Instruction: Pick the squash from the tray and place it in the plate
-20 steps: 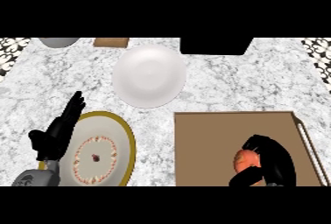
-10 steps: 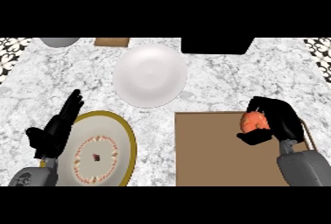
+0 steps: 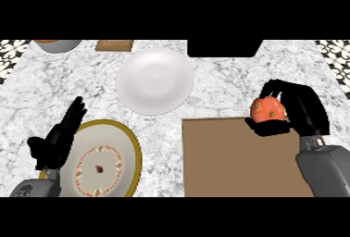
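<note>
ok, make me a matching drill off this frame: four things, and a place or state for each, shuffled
Things:
1. squash
2. white plate
3. tray
4. left hand

Place or state:
A. open, fingers up, by the gold-rimmed plate
B. held in the curled right hand
C. upper middle of the counter
D. brown, flat, lower right

Pairs: 1-B, 2-C, 3-D, 4-A
</note>
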Controlling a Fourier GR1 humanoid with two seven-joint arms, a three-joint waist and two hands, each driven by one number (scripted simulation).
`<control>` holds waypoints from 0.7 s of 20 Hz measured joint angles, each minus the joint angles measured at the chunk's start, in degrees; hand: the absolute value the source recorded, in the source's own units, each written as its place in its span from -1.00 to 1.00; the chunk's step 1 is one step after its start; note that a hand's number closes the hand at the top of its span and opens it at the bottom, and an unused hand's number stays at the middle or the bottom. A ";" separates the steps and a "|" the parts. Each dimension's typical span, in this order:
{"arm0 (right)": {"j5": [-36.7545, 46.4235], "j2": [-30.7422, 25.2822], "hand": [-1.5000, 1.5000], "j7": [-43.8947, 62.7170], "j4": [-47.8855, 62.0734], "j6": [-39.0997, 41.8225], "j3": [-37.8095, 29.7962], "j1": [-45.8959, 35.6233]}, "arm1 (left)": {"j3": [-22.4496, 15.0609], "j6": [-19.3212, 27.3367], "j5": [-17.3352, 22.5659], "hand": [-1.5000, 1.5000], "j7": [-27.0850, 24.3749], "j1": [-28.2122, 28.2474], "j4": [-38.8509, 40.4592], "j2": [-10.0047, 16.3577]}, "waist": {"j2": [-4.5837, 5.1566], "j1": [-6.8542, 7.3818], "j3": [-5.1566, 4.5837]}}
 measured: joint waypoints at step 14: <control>4.00 8.66 1.00 5.85 -0.02 1.38 1.08 -15.59 | 2.01 -2.12 -1.01 0.00 -0.20 0.33 -0.20 -0.66 | 0.05 0.24 -0.03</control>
